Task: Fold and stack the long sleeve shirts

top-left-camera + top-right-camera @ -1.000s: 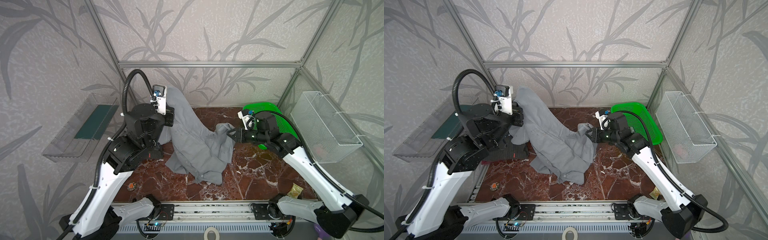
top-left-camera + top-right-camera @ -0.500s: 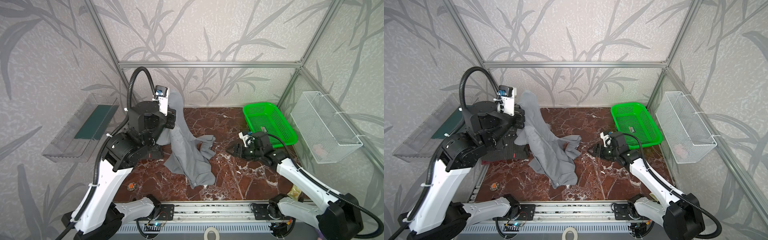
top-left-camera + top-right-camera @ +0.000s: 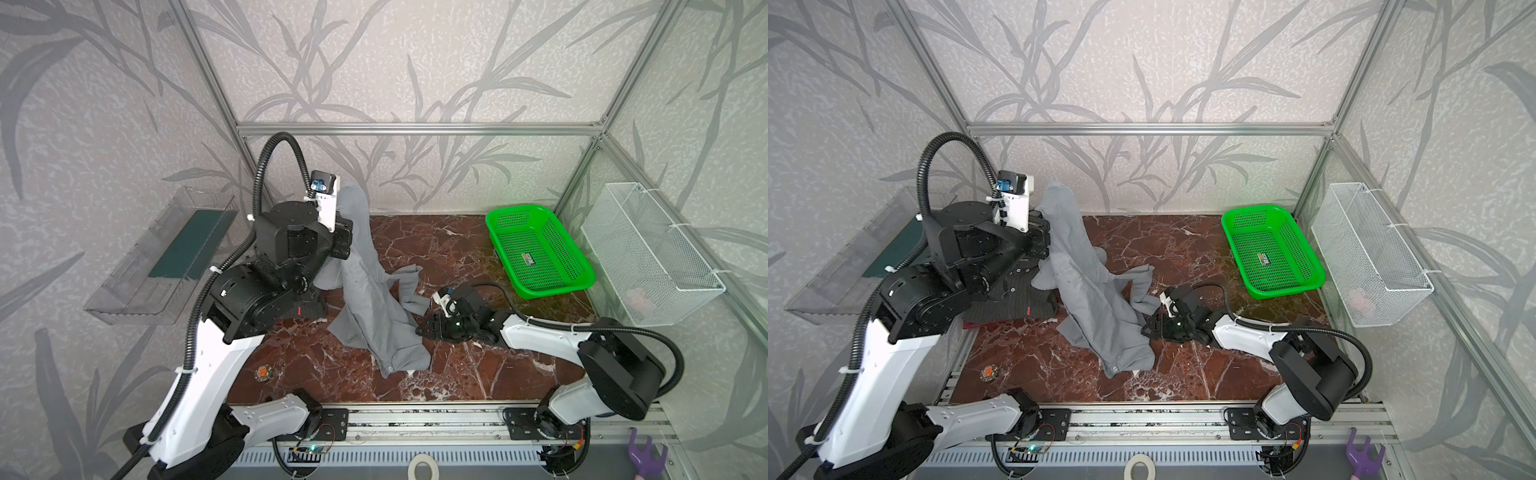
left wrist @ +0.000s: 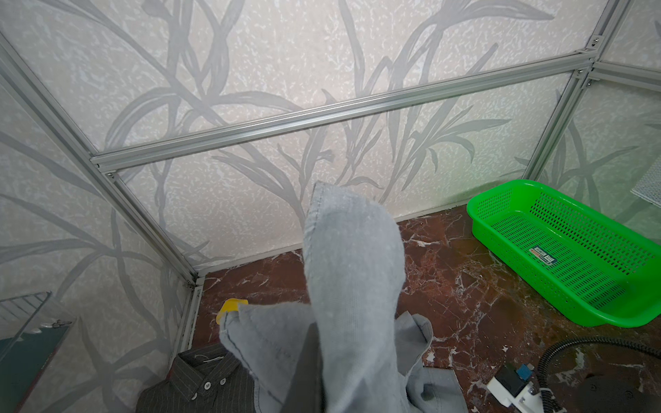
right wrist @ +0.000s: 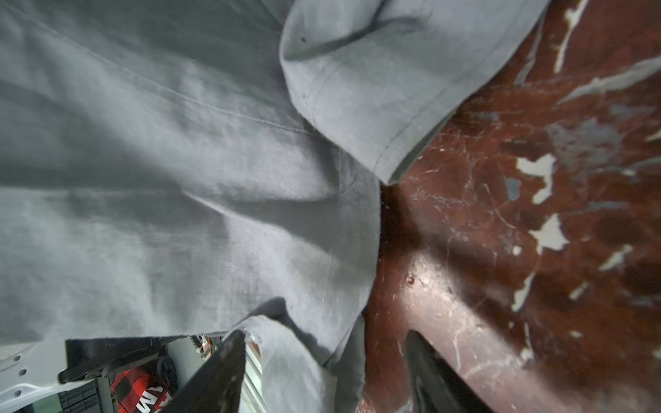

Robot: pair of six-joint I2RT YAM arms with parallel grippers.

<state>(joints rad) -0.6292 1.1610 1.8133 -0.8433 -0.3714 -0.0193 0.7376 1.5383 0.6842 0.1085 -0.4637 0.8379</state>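
Grey shirt point(image 3: 374, 307) being spread for folding, draped from the tabletop's back-left corner toward its centre.
Both top views: left pincer point(image 3: 345, 237) is clamping it aloft. Right wrist view: right pincer point(image 5: 323, 336) is gaping at the hem, likely needing to close there.

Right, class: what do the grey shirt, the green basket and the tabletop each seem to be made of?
Grey shirt: matt woven cloth; soft folds, stitched seams. Green basket: glossy moulded plastic; slotted walls. Tabletop: shiny red-brown marble look, white veins; pale chipped patches suggest a printed film, not certain.
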